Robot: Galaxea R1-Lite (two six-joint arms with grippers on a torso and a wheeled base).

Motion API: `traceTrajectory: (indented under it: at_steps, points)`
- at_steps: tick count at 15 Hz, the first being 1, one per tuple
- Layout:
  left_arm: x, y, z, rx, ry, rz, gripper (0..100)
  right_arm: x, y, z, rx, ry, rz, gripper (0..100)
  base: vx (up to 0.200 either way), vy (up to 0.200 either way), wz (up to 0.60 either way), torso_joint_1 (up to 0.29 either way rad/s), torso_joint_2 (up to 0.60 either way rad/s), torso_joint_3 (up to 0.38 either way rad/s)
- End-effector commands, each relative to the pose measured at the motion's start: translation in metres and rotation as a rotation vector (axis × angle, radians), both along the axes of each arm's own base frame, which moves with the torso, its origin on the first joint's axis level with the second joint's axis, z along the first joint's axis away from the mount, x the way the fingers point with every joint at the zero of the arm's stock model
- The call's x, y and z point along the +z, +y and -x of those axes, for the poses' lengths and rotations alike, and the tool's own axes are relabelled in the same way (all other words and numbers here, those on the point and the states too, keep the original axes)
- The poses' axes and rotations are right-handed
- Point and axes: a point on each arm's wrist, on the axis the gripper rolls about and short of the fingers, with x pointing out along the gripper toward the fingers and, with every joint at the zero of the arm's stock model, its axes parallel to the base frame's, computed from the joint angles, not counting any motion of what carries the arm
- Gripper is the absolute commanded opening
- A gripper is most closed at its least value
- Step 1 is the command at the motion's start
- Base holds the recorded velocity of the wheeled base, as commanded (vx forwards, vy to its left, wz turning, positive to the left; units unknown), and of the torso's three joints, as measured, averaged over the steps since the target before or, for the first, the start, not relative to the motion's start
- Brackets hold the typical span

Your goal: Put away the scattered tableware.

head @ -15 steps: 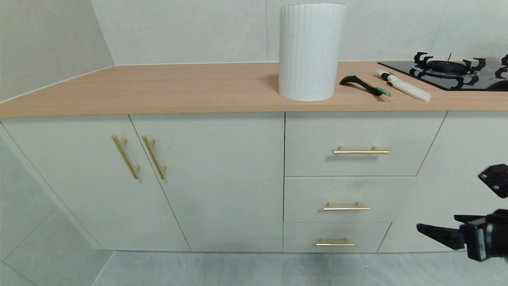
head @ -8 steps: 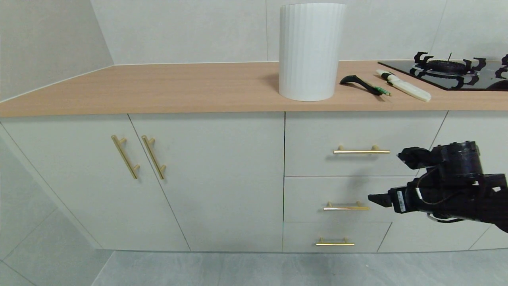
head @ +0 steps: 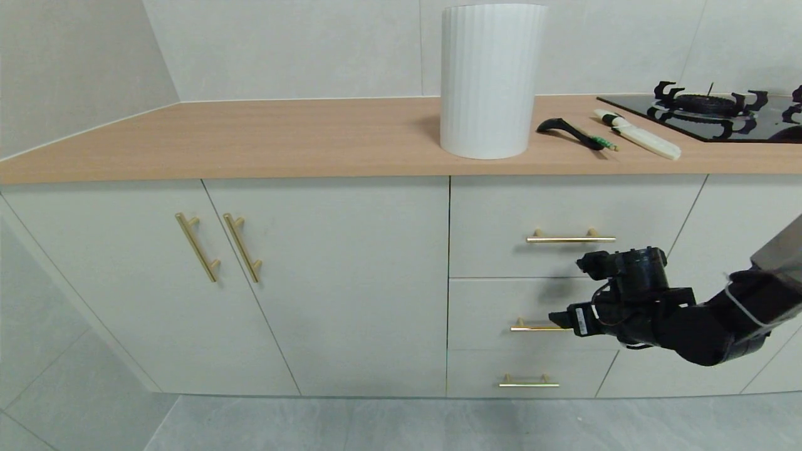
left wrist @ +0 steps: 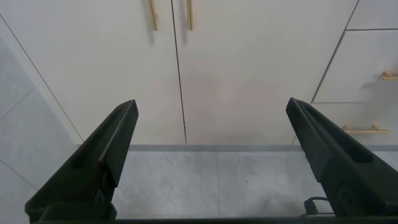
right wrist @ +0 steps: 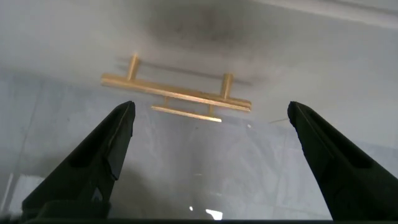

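- Two pieces of tableware lie on the wooden surface: a black-handled utensil, possibly a ladle or a peeler though I can't quite make it out from here, and a white knife just beside it.
- Both sit between the tall white ribbed container and the black gas hob, close to the front edge.
- Below them is a stack of three drawers, each with a gold bar handle.
- Right gripper is low in front of the middle drawer, at the right end of its handle. Its fingers are spread wide, with the bar in line with the gap; I can't tell whether they touch it.
- Left gripper hangs low, facing the foot of the double cabinet doors and the grey floor, fingers wide apart and holding nothing.
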Motion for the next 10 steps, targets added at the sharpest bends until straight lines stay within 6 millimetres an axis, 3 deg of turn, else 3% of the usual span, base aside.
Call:
traceTrajectory:
  at_steps: [1, 10]
  points:
    - [0.000, 0.000, 0.000, 0.000, 0.002, 0.000, 100, -0.029, 0.008, -0.005, -0.011, 0.050, 0.007, 100, 0.000, 0.000, 0.00, 0.000, 0.00, 0.000]
    - [0.000, 0.000, 0.000, 0.000, 0.002, 0.000, 100, -0.054, 0.013, -0.028, -0.099, -0.030, 0.006, 100, 0.000, 0.000, 0.00, 0.000, 0.00, 0.000]
